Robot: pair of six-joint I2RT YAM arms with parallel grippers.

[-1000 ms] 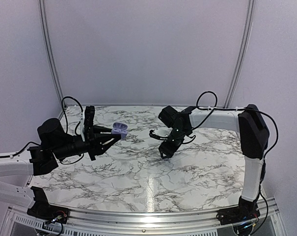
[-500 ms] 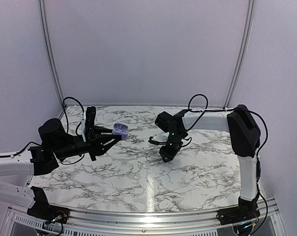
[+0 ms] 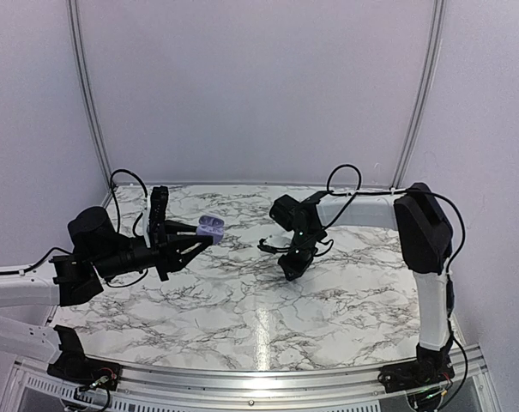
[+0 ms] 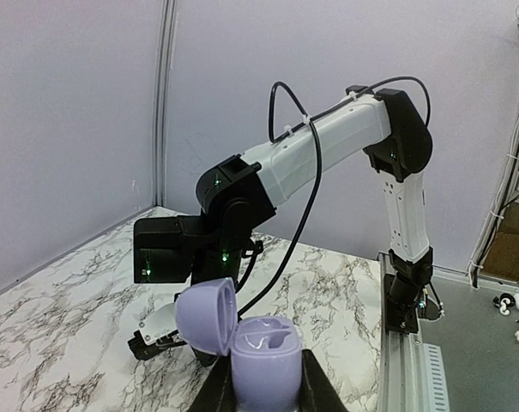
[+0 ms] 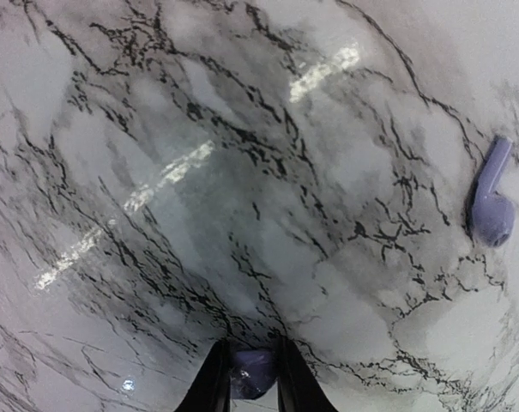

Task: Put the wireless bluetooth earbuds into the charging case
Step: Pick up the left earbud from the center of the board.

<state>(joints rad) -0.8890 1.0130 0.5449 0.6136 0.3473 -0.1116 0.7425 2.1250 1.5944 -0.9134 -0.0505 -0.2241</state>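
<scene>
The right end effector [image 3: 289, 273], low over the middle of the surface [image 3: 242, 318], pinches one lilac earbud [image 5: 250, 378], ready for the open charging case [image 4: 263, 360] that the left end effector [image 3: 204, 236] grips near the far-left corner.

1. I am working in a robot test cell: a lab booth, not a home or a shop.
2. The left arm [image 3: 19, 292] and the right arm [image 3: 426, 240] stand at a metal rail [image 3: 268, 382] that runs along the near edge of the table [image 3: 242, 318].
3. The table has a marble-print top.
4. Plain pale walls [image 3: 259, 86] close it in at the back and both sides, with straight metal poles [image 3: 86, 94] rising against them like a booth frame.
5. A bare cable [image 3: 349, 176] loops over the right arm.
6. My left wrist view shows wires [image 4: 509, 184] hanging past the table's right edge, above a grey surface [image 4: 473, 343].
</scene>
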